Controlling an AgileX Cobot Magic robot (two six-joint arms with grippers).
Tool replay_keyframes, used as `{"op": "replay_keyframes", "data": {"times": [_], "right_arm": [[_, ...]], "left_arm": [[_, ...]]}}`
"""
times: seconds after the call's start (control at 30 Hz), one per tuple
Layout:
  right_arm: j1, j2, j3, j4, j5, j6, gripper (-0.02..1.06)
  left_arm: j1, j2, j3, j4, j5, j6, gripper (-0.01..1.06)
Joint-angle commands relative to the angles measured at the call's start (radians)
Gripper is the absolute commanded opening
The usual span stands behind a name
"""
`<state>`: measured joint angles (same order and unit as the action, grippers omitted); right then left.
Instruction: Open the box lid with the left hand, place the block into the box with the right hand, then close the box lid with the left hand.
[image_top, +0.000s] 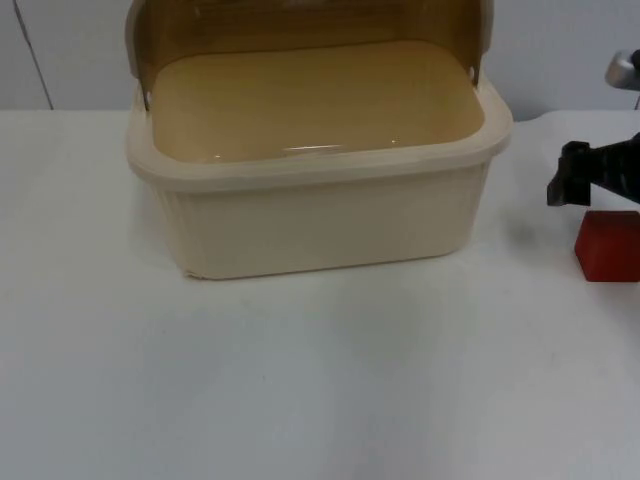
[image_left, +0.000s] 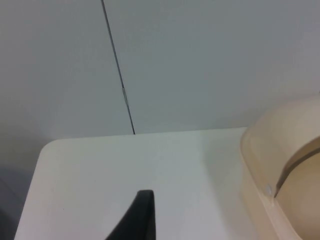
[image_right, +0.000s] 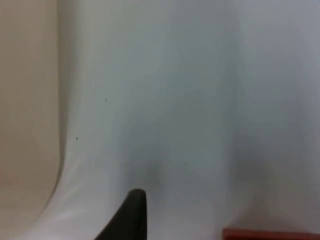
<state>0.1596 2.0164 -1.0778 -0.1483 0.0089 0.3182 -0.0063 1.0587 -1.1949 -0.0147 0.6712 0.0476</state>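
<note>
White table top (image_top: 300, 380) carries an open cream plastic box (image_top: 320, 215); right gripper (image_top: 572, 185), grip unclear, hovers beside red cube block (image_top: 608, 245).

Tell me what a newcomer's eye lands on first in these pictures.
The big cream box stands mid-table, its cream lid already swung up at the back, with nothing inside. At the table's right edge sits a red block, with the right end effector hovering just behind it. The left end effector waits beyond the box's left corner.

A black tool fingertip (image_right: 131, 215) over the white table (image_right: 175, 125), red block (image_right: 270, 234) near.
</note>
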Motion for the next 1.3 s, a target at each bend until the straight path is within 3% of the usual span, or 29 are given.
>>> {"op": "replay_keyframes", "data": {"times": [0.0, 0.3, 0.53, 0.57, 0.67, 0.7, 0.73, 0.77, 0.8, 1.0, 1.27], "right_arm": [[0.004, 0.004, -0.011, -0.003, 0.023, 0.003, 1.05], [0.004, 0.034, -0.011, 0.000, 0.121, 0.059, 1.00], [0.004, 0.051, -0.011, 0.001, 0.131, 0.063, 0.95], [0.004, 0.049, -0.011, 0.001, 0.129, 0.063, 0.87], [0.004, 0.049, -0.011, 0.001, 0.136, 0.072, 0.43], [0.004, 0.049, -0.011, 0.001, 0.136, 0.072, 0.43], [0.004, 0.049, -0.011, 0.001, 0.149, 0.086, 0.20], [0.004, 0.049, -0.011, 0.001, 0.163, 0.100, 0.03], [0.004, 0.046, -0.011, 0.001, 0.171, 0.113, 0.00], [0.004, -0.030, -0.011, -0.005, 0.244, 0.078, 0.00], [0.004, -0.266, -0.011, -0.005, 0.225, 0.043, 0.00]], "left_arm": [[-0.004, -0.001, 0.003, 0.004, -0.004, -0.003, 1.05], [-0.004, -0.001, 0.003, 0.004, -0.004, -0.003, 1.05], [-0.004, -0.001, 0.003, 0.004, -0.004, -0.003, 1.05], [-0.004, -0.001, 0.003, 0.004, -0.004, -0.003, 1.05], [-0.004, -0.001, 0.003, 0.004, -0.004, -0.003, 1.05], [-0.004, -0.001, 0.003, 0.004, -0.004, -0.003, 1.05], [-0.004, -0.001, 0.003, 0.004, -0.004, -0.003, 1.05], [-0.004, -0.001, 0.003, 0.004, -0.004, -0.003, 1.05], [-0.004, -0.001, 0.003, 0.004, -0.004, -0.003, 1.05], [-0.004, -0.001, 0.003, 0.004, -0.004, -0.003, 1.05], [-0.004, -0.001, 0.003, 0.004, -0.004, -0.003, 1.05]]}}
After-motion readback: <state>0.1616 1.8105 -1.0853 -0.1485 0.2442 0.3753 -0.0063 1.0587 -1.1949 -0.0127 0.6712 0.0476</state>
